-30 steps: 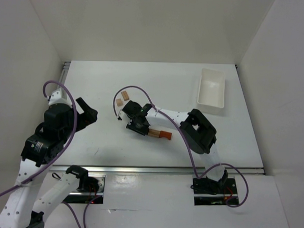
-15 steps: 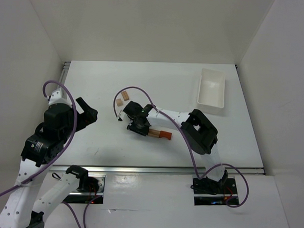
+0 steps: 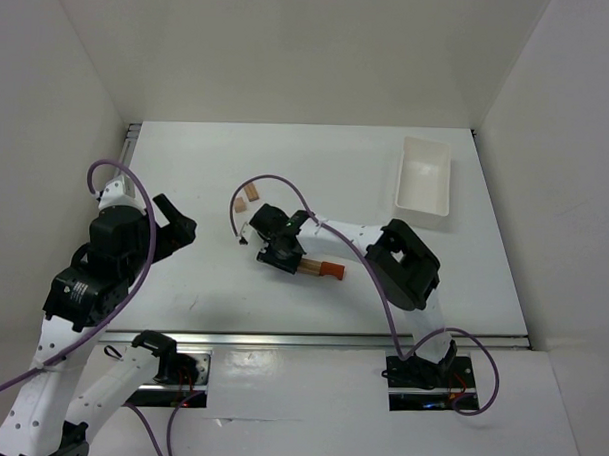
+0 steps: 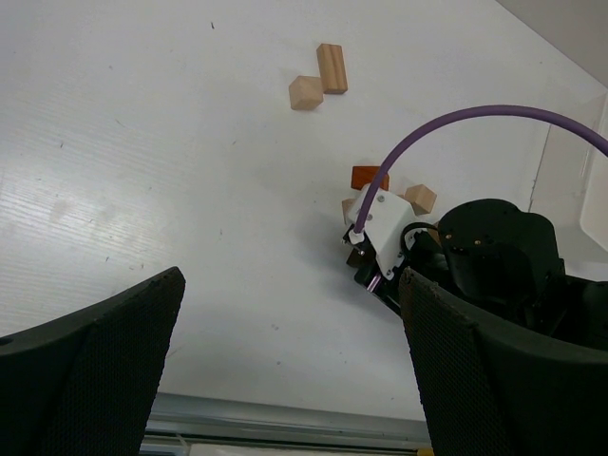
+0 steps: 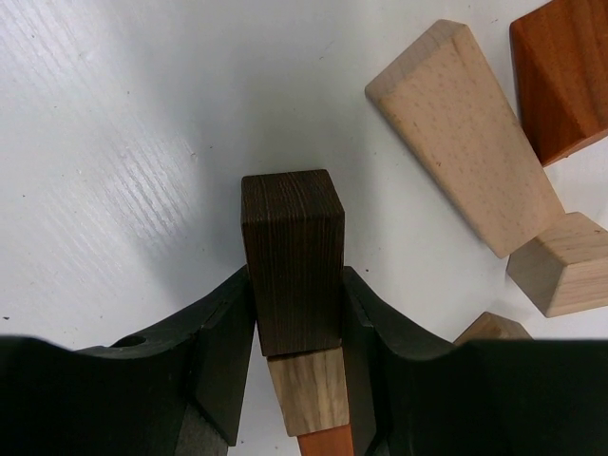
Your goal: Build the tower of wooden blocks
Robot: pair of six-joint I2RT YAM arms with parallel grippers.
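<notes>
Arms first: our right arm (image 3: 344, 234) lies low, reaching left across the table (image 3: 217, 155), its right gripper (image 5: 296, 304) pinched on a dark brown block (image 5: 290, 237) in line with a tan piece (image 5: 306, 389) and an orange piece (image 5: 323, 445). Our left gripper (image 4: 290, 366) hangs wide open, empty. Far right we see a white tray (image 3: 423, 177); a tan wedge (image 5: 465, 133) and a reddish block (image 5: 565, 71) lie beside the grip.
</notes>
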